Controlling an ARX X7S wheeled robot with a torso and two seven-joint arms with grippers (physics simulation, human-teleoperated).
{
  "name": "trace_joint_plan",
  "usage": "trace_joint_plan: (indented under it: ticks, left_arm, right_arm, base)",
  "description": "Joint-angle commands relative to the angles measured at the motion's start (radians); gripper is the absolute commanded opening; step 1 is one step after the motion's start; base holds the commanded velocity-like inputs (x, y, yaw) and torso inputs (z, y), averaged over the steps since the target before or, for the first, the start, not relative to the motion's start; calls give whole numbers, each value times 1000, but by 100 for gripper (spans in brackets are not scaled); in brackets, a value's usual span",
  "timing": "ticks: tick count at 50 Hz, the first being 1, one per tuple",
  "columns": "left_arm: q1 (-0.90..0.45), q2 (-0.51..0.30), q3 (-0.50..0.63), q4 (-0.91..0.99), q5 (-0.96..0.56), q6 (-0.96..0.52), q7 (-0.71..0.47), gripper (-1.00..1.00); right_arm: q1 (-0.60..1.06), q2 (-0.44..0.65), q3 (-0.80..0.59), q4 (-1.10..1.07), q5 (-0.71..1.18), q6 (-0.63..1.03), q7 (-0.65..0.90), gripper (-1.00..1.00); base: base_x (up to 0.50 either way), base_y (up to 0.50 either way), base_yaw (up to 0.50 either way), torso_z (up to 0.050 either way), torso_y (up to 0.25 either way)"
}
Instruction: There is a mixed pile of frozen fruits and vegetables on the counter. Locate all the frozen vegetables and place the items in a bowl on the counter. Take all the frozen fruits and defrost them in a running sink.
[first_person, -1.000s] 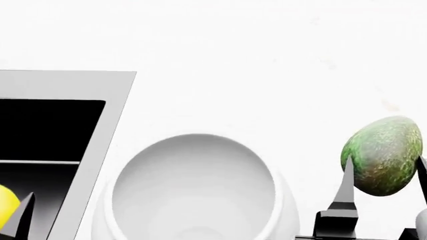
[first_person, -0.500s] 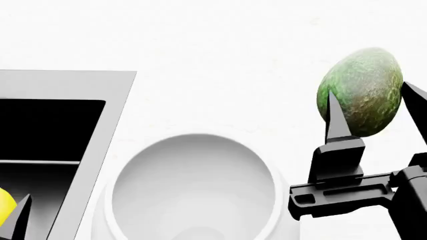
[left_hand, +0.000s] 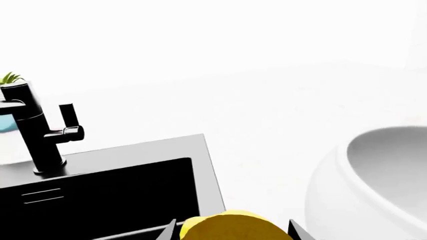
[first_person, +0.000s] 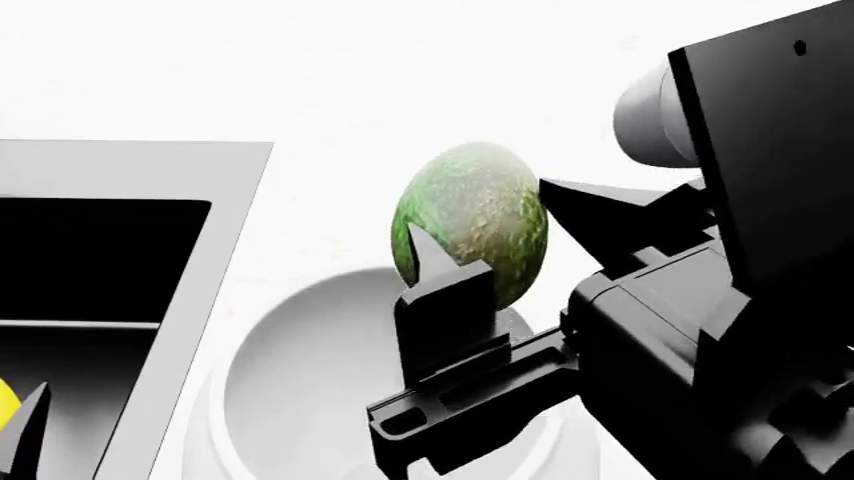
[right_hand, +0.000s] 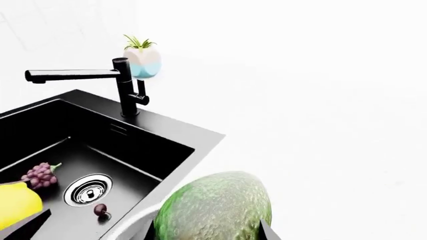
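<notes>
Over bowl (first_person: 267, 370): green veg (first_person: 470, 222) pinched btwn R claw (first_person: 487, 225) tips, above rim.
Over sink (right_hand: 100, 150): yellow veg (left_hand: 230, 227) gripped in L claw (left_hand: 233, 231).
Basin: purple grapes (right_hand: 39, 174) by drain (right_hand: 88, 189).

A white bench (first_person: 400, 70) carries a wide white bowl (first_person: 287, 400), beside its sunken black sink (right_hand: 100, 155).

Bright white wall (right_hand: 300, 40) behind a small potted plant (right_hand: 141, 56).
</notes>
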Motion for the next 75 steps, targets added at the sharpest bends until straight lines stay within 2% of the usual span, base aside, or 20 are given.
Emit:
trace_joint_plan:
  ticks: [1,14,18,23,27,28,29,32,38,46,53,55,57,58,60,61,66,69,75]
  left_arm:
    - [50,-11,-33,-10,-15,68,-180,-100]
    - [0,-6,-18,-20,-39,49,-190,-100]
    - [104,-34,-80,-2,-20,98,-175,-100]
    - [155,-47,-114,2,-13,120,-168,-100]
    - [157,-49,-117,2,-13,122,-168,-100]
    - [122,-44,-99,-3,-23,107,-174,-100]
    - [75,-36,-74,-6,-38,86,-185,-100]
    - [135,-41,-101,4,-14,108,-172,-100]
    - [56,-18,-51,-6,-25,71,-184,-100]
    - [70,-24,-61,-3,-25,78,-183,-100]
    - [9,-13,-27,10,-52,49,-193,-100]
    - [-56,-6,-1,19,-81,21,-206,-100]
    - [-195,7,39,17,-146,-32,-229,-100]
    - [-169,-23,10,32,-162,-11,-225,-100]
    - [-300,-41,24,32,-266,-33,-210,-100]
    - [-441,-11,82,14,-327,-101,-211,-100]
    - [-824,138,245,-76,-467,-288,-253,-100]
    - [-970,179,280,-129,-542,-337,-264,-100]
    - [-1086,271,322,-169,-615,-351,-263,-100]
  right_arm:
    - [88,-48,-113,8,111,11,48,-100]
    - [16,-83,-169,-21,97,-1,60,-100]
    - [-12,-89,-169,-31,79,-11,53,-100]
    - [-41,-97,-175,-31,35,-2,42,-100]
    - [-41,-96,-177,-19,35,-3,39,-100]
    - [-36,-94,-176,-20,44,-9,45,-100]
    - [-33,-94,-176,-20,47,-10,46,100]
    - [-22,-95,-176,-21,55,-13,50,100]
    - [0,-90,-168,-21,66,-20,57,100]
    - [92,-74,-132,17,88,-18,60,100]
    - [142,-32,-89,41,78,-16,57,100]
    - [154,-25,-87,51,73,-6,53,100]
    - [178,-20,-89,73,73,12,51,100]
    - [179,-18,-89,74,72,14,50,100]
    - [184,-1,-78,84,70,17,44,100]
    - [193,13,-71,87,75,17,47,100]
    - [202,53,-52,106,59,32,40,100]
    - [188,71,-46,107,44,36,33,100]
    - [179,78,-43,120,13,43,23,100]
  base:
    - [0,0,0,0,0]
    - [0,0,0,0,0]
    - [0,0,0,0,0]
    - [0,0,-1,0,0]
    - [0,0,0,0,0]
    - [0,0,0,0,0]
    - [0,0,0,0,0]
    - [0,0,0,0,0]
    - [0,0,0,0,0]
    - [0,0,0,0,0]
    - [0,0,0,0,0]
    - [0,0,-1,0,0]
    - [0,0,0,0,0]
    - [0,0,0,0,0]
    - [0,0,0,0,0]
    - [0,0,0,0,0]
    - [0,0,-1,0,0]
    - [0,0,0,0,0]
    - [0,0,0,0,0]
